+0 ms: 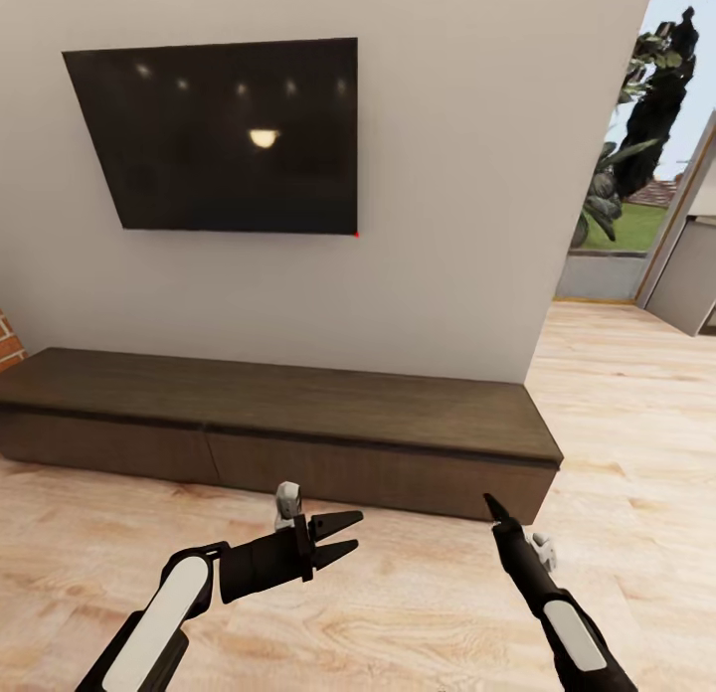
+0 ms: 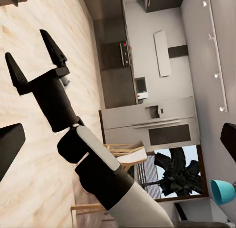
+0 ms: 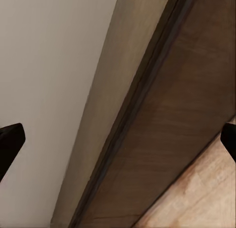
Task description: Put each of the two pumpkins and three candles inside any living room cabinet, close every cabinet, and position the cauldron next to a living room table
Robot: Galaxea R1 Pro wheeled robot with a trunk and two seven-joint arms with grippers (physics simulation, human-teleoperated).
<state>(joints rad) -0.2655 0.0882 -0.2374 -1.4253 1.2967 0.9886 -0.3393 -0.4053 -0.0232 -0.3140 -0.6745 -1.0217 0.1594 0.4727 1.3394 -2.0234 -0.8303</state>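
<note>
The robot stands facing the cabinet (image 1: 278, 414), one long, low dark brown unit set against the pale wall under a single black TV (image 1: 214, 135). Its two flat drawer fronts, split by a seam near the middle, both sit flush, so as far as can be judged the cabinet is closed at this point and nothing has been pulled out for loading. The cabinet top is bare, with no pumpkin, candle or cauldron on it or on the wooden floor (image 1: 617, 414) nearby, so the pictures give no sign whether any of those five small things is already stowed inside or waiting elsewhere in the room; the same goes for the cauldron and its table. My reading is that the robot is between steps, either arriving to open a drawer or turning away to fetch something. The left hand (image 1: 336, 537) hovers low in front of the cabinet with its two fingers apart and nothing between them. The right hand (image 1: 494, 506) points toward the cabinet's right end; the left wrist view shows it (image 2: 35, 53) with both fingers spread and empty too. The right wrist view looks along the cabinet's front edge (image 3: 162, 115), with the cabinet top between it and the wall. Counted: one cabinet, two drawer fronts, one TV, two hands, and none of the things to be stowed.
</note>
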